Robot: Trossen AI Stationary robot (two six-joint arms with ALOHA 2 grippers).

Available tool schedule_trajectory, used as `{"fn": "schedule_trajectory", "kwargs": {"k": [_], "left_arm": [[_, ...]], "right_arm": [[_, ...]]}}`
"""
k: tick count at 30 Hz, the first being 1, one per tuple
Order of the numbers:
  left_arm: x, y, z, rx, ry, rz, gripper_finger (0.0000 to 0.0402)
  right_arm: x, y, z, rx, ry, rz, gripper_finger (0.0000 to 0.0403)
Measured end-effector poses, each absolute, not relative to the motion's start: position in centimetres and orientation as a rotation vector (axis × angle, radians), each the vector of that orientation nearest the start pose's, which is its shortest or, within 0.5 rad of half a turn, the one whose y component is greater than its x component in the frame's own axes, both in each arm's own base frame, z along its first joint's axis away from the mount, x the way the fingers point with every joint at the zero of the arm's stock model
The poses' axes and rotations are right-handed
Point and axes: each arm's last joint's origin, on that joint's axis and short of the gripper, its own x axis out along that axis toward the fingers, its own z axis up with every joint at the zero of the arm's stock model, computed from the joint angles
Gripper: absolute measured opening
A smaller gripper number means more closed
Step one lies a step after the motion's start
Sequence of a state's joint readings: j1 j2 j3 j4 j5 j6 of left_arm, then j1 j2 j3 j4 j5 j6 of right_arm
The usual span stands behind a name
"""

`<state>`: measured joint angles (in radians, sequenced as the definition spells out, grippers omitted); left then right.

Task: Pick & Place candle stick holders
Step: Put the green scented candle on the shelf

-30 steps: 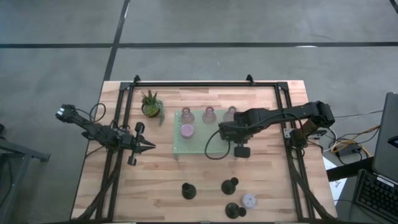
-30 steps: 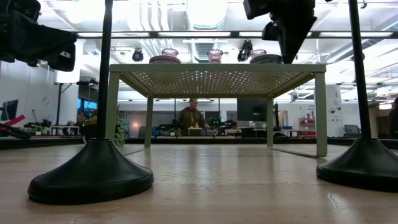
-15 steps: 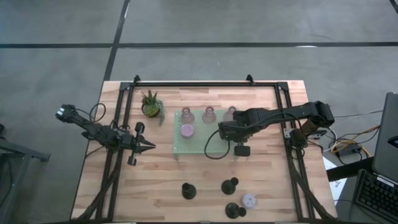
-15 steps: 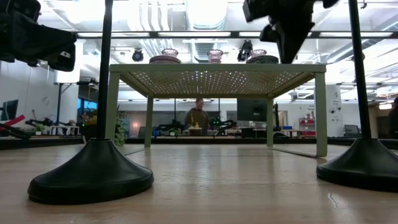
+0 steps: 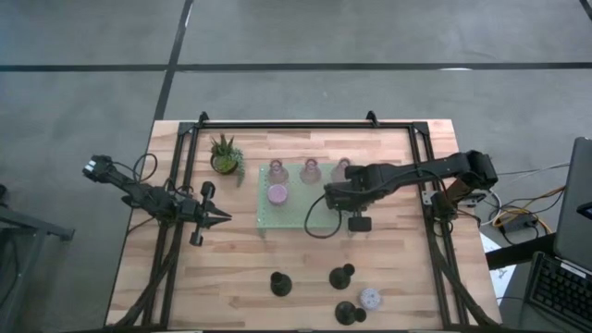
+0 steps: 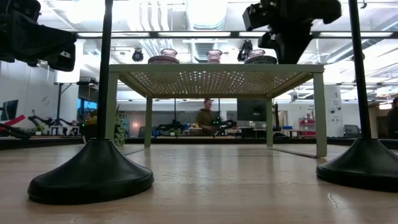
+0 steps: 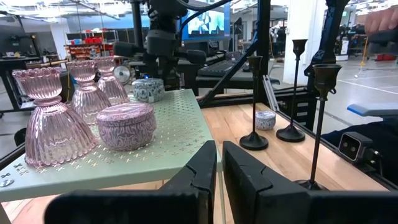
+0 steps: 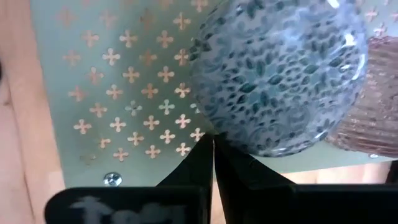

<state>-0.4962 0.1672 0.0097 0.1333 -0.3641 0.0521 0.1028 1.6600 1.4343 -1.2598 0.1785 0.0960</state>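
Observation:
A pale green perforated tray (image 5: 289, 218) stands mid-table. On it are three pinkish glass candle stick holders (image 5: 311, 170), a lilac lidded one (image 5: 277, 194) and a blue-grey patterned one (image 8: 280, 74). My right gripper (image 8: 213, 142) hangs over the tray's right part, shut, pointing down at the blue-grey holder's edge. Three black holders (image 5: 342, 275) and a pale one (image 5: 370, 298) stand on the table near its front edge. My left gripper (image 5: 225, 218) waits at the left, level and shut. My right gripper's shut fingertips (image 8: 205, 149) come from above, pointing down, and stand right at the lower edge (image 8: 236, 144) of the blue-grey holder. I cannot tell whether they touch it. The holder sits upright on the tray.
A small green potted plant (image 5: 225, 154) stands left of the tray. A black frame with posts (image 5: 176, 185) runs around the table. In the left wrist view, tall black holders (image 7: 254, 106) stand on the wood to the tray's near side. A person moves in the room behind.
My right gripper has sunk a little over the tray's right part and tipped slightly, staying shut. The blue-grey holder has shifted a little to the left; the other holders on the tray have kept their places.

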Motion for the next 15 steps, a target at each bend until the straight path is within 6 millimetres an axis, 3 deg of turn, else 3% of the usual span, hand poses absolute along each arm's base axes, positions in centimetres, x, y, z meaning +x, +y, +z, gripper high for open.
{"fn": "schedule_trajectory", "kwargs": {"k": [15], "left_arm": [[9.8, -4.13, 16.6, 0.062, 0.018, -0.133, 0.0032]], "right_arm": [[30.83, 2.18, 28.4, -0.211, 1.401, -0.183, 0.0008]]}}
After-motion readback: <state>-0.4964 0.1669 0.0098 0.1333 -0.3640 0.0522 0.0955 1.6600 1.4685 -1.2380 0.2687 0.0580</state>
